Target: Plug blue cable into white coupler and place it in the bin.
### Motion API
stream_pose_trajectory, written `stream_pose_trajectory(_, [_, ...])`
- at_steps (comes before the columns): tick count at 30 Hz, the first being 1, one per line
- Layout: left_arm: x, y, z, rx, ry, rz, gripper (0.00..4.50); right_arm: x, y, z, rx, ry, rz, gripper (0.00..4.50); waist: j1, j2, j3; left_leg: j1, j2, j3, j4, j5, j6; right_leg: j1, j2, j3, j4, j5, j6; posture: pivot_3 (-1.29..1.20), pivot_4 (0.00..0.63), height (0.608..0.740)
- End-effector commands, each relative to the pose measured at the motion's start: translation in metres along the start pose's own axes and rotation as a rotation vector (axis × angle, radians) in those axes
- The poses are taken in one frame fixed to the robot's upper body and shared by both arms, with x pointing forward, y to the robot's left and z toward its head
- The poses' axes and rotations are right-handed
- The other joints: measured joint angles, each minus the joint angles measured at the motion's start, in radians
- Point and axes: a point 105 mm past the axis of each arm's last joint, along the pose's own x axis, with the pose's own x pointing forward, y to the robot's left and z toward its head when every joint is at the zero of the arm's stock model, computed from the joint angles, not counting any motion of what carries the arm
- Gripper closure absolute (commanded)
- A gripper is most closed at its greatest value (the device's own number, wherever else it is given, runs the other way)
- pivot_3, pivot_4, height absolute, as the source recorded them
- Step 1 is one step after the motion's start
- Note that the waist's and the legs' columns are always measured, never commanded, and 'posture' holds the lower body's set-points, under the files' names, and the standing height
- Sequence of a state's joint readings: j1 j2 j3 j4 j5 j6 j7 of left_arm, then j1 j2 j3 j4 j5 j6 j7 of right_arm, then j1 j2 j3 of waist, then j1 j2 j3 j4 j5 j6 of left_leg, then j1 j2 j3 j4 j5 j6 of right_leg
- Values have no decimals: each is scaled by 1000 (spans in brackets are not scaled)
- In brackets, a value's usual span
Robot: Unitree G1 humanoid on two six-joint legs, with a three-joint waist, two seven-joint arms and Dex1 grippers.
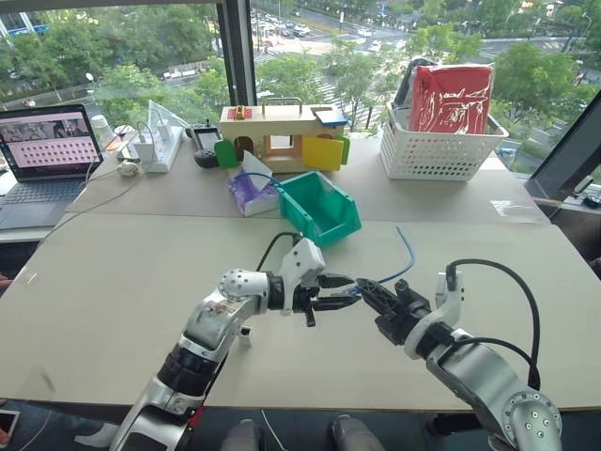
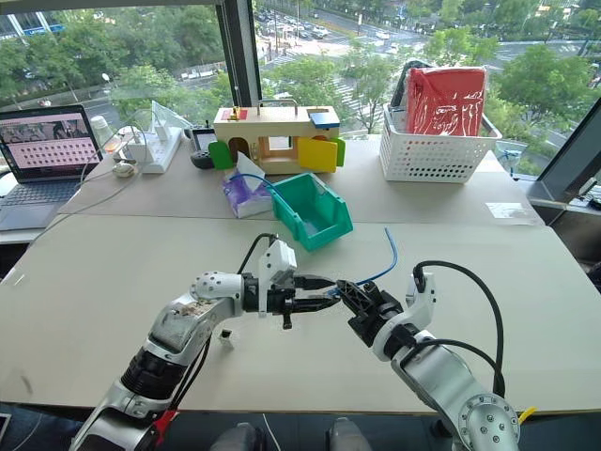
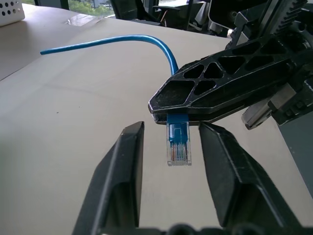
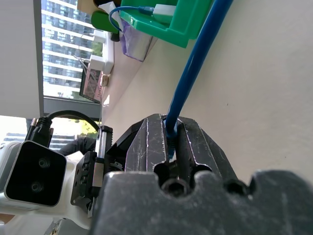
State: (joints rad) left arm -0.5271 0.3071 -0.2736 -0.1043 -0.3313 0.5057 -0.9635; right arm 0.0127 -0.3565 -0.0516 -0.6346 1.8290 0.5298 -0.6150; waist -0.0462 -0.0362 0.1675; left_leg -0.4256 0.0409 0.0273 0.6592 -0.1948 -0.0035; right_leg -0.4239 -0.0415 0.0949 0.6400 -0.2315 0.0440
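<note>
The two arms meet low over the beige worktop (image 1: 113, 282), tip to tip. The right end effector (image 1: 368, 291) is clamped tight on the blue cable (image 3: 146, 40) just behind its plug; in the right wrist view the cable runs out from between the two pressed-together fingers (image 4: 146, 142). The clear plug (image 3: 178, 147) sticks out past those fingers and hangs in the gap of the left end effector (image 3: 171, 161), whose jaws stand apart on either side of it without touching it. From the right end effector the rest of the cable rises and curves away over the worktop, its loose end in the air.

Beyond both end effectors, further across the worktop, sits the teal-green bin (image 1: 331, 224), with a white piece lying inside and a blue wire running from it out over the edge, as the right wrist view shows. I cannot tell whether that white piece is the coupler. A white lattice basket (image 1: 437, 155) stands well off behind the right end effector.
</note>
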Motion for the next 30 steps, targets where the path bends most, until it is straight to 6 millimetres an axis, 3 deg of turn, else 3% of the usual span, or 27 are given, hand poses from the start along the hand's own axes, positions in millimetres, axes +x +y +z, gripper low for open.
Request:
stream_pose_trajectory(1, [-14,16,29,64,-73,74,1060,-2,13,18,-22,-81,66,4500,1,0,0,0,0,0,0,0,0,0,0,0,0,0,0,0,150,739])
stream_pose_trajectory(4, [-40,41,52,105,-119,230,45,2,11,35,-36,-137,65,4500,0,0,0,0,0,0,0,0,0,0,0,0,0,0,0,0,150,739])
stream_pose_trajectory(7, [-80,64,78,115,-181,427,45,11,12,48,-55,-149,78,4500,-2,0,0,0,0,0,0,0,0,0,0,0,0,0,0,0,150,739])
stream_pose_trajectory(10, [-123,70,85,97,-183,562,45,22,17,56,-89,-132,106,4500,-7,0,0,0,1,0,0,0,0,-1,1,0,0,0,0,0,150,739])
stream_pose_trajectory(14, [-162,53,76,50,-158,639,45,35,23,62,-135,-88,145,4500,-13,0,0,0,2,1,-1,-1,1,-1,1,0,0,1,-3,0,150,739])
stream_pose_trajectory(18, [-181,12,54,6,-115,646,45,51,31,65,-178,-37,186,4500,-14,-1,1,0,3,1,-1,-1,1,-1,0,-1,0,2,-6,0,150,739])
stream_pose_trajectory(25, [-181,-53,12,-92,-78,782,45,69,33,61,-199,31,216,4500,-6,-1,1,1,4,2,0,-1,1,0,-1,-1,-1,2,-6,0,150,739])
stream_pose_trajectory(30, [-180,-71,-25,-153,26,942,45,73,36,56,-188,45,230,4500,0,-1,1,2,4,4,0,-1,1,0,-1,0,-1,0,-11,0,150,739])
